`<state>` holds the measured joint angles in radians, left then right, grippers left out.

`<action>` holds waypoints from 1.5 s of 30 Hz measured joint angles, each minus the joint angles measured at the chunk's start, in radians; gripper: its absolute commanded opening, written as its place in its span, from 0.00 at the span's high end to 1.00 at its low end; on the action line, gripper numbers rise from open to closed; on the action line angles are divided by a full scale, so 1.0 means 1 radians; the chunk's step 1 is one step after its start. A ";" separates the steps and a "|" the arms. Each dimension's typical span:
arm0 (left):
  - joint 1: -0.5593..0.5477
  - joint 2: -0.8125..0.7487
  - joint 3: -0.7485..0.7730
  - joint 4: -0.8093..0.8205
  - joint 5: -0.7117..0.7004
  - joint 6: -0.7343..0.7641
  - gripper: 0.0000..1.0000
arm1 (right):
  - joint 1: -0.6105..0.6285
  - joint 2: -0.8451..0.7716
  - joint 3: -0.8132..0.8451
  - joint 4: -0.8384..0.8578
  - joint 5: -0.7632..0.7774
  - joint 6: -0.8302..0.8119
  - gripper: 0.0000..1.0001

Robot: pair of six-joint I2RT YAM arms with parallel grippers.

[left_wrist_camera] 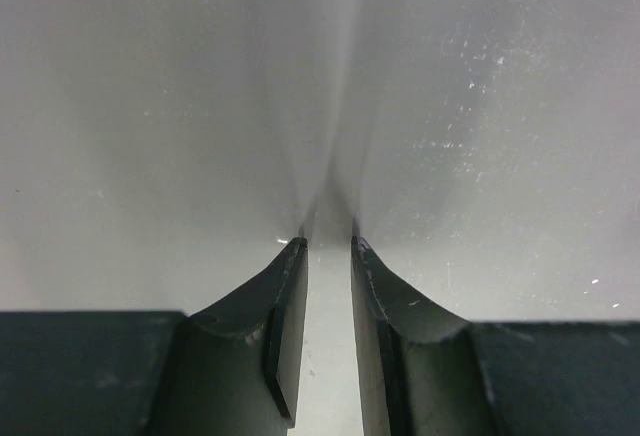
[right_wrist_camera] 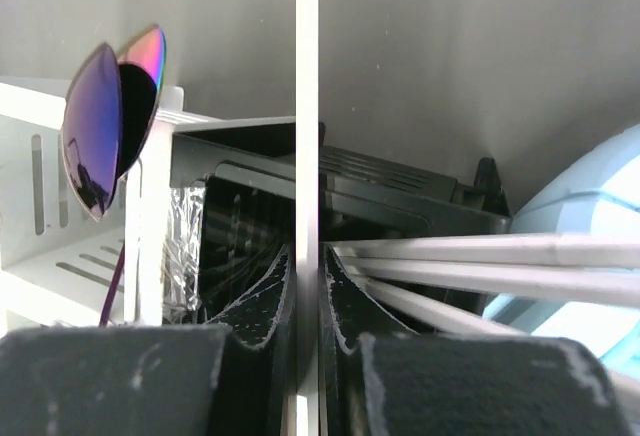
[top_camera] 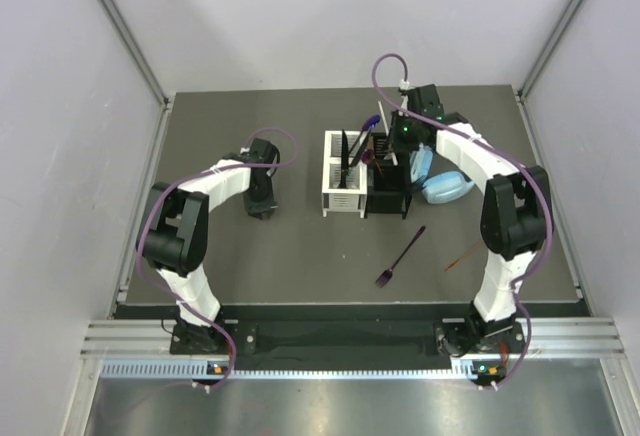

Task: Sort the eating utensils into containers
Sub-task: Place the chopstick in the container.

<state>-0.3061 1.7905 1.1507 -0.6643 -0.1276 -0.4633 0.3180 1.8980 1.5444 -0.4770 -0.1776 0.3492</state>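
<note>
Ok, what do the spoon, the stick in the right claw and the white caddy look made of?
Spoon: likely polished metal, iridescent purple-blue, with mirror-like reflections.
Stick: pale and matte, perhaps wood or plastic; cannot tell which.
White caddy: probably moulded plastic, with smooth matte walls and slots.

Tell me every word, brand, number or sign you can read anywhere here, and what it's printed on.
None: no readable text appears in any of the three views.
The white caddy, black caddy, light-blue objects and white stick show no print.
Near the arm bases, small lights glow, but any marking there is too small to read.
</note>
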 measured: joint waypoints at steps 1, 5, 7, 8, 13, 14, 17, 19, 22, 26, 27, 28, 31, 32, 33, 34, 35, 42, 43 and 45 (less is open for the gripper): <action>0.000 0.000 0.000 0.000 0.000 0.000 0.71 | 0.000 -0.006 -0.007 0.005 0.001 0.000 1.00; 0.000 0.000 0.000 0.000 0.000 0.000 0.71 | 0.000 -0.055 -0.080 0.054 0.007 0.001 1.00; 0.000 0.000 -0.001 0.001 0.000 0.000 0.71 | 0.000 -0.086 -0.126 0.092 0.014 0.001 1.00; 0.000 0.000 -0.001 0.001 0.000 0.000 0.71 | 0.000 -0.097 -0.141 0.105 0.017 0.000 1.00; 0.000 0.000 -0.001 0.001 0.003 0.000 0.71 | 0.000 -0.128 -0.185 0.210 0.023 -0.009 1.00; 0.000 0.000 -0.001 0.001 0.003 0.000 0.71 | 0.000 -0.129 -0.185 0.232 0.023 -0.009 1.00; 0.000 0.000 -0.001 0.001 0.003 0.002 0.71 | 0.000 -0.129 -0.185 0.292 0.025 -0.018 1.00; 0.000 0.000 -0.001 0.001 0.004 0.003 0.71 | 0.000 -0.128 -0.185 0.325 0.027 -0.026 1.00; 0.000 0.000 -0.001 0.001 0.004 0.003 0.71 | 0.000 -0.121 -0.185 0.385 0.025 -0.035 1.00; 0.000 0.000 -0.001 0.001 0.004 0.004 0.71 | 0.000 -0.089 -0.205 0.515 0.016 -0.035 1.00; 0.000 0.000 -0.001 0.001 0.004 0.006 0.71 | 0.000 -0.083 -0.227 0.562 0.013 -0.035 1.00; 0.000 0.000 -0.001 0.001 0.004 0.006 0.71 | 0.000 -0.080 -0.257 0.608 0.010 -0.034 1.00; 0.000 0.000 -0.008 0.009 0.004 0.010 0.71 | 0.000 -0.064 -0.322 0.742 0.009 -0.032 1.00; 0.000 0.000 -0.010 0.010 0.003 0.010 0.71 | 0.000 -0.062 -0.343 0.791 0.008 -0.031 1.00; 0.000 -0.002 -0.011 0.012 0.003 0.013 0.71 | 0.000 -0.062 -0.360 0.825 0.009 -0.028 1.00; 0.000 -0.005 -0.014 0.015 0.003 0.014 0.71 | 0.000 -0.061 -0.377 0.861 0.009 -0.026 1.00; 0.000 -0.010 -0.020 0.018 0.001 0.017 0.71 | 0.000 -0.061 -0.396 0.901 0.009 -0.024 1.00; 0.000 -0.059 -0.079 0.018 -0.020 0.021 0.71 | 0.005 -0.079 -0.487 1.046 0.005 -0.026 0.98; 0.000 -0.061 -0.082 0.017 -0.021 0.021 0.71 | 0.008 -0.092 -0.505 1.053 0.003 -0.025 0.97; 0.000 -0.062 -0.082 0.018 -0.024 0.021 0.71 | 0.013 -0.121 -0.541 1.065 0.000 -0.024 0.97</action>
<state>-0.3061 1.7287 1.0683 -0.6460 -0.1513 -0.4419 0.3305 1.7775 1.0039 0.5880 -0.1776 0.3252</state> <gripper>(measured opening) 0.289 0.049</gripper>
